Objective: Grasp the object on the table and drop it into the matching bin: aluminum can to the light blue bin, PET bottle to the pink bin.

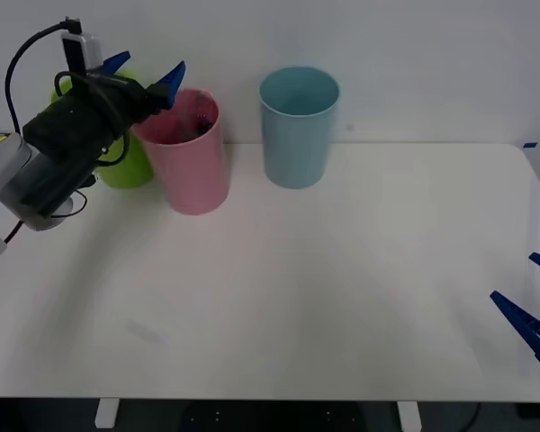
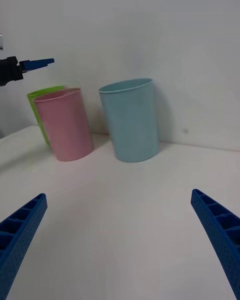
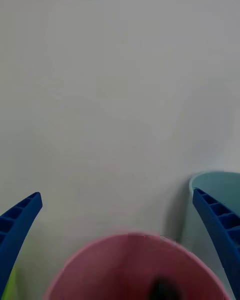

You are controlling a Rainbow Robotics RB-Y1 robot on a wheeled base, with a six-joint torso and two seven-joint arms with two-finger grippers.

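Nearest us, the right gripper [image 1: 533,310] hovers over the near right edge of the white table [image 1: 342,288], fingers spread and partly cut off. Farther back stand the pink bin [image 1: 187,153] and the light blue bin [image 1: 297,126], with a lime green bin [image 1: 124,162] half hidden behind our left arm. The left gripper [image 1: 144,74] hangs spread over the pink bin's mouth; a dark blur inside it is perhaps the PET bottle [image 3: 161,289].

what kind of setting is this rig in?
Probably a lab test bench: a bare white table against a plain white wall, with just three plastic bins, pink bin, light blue bin, green bin, as sorting targets.
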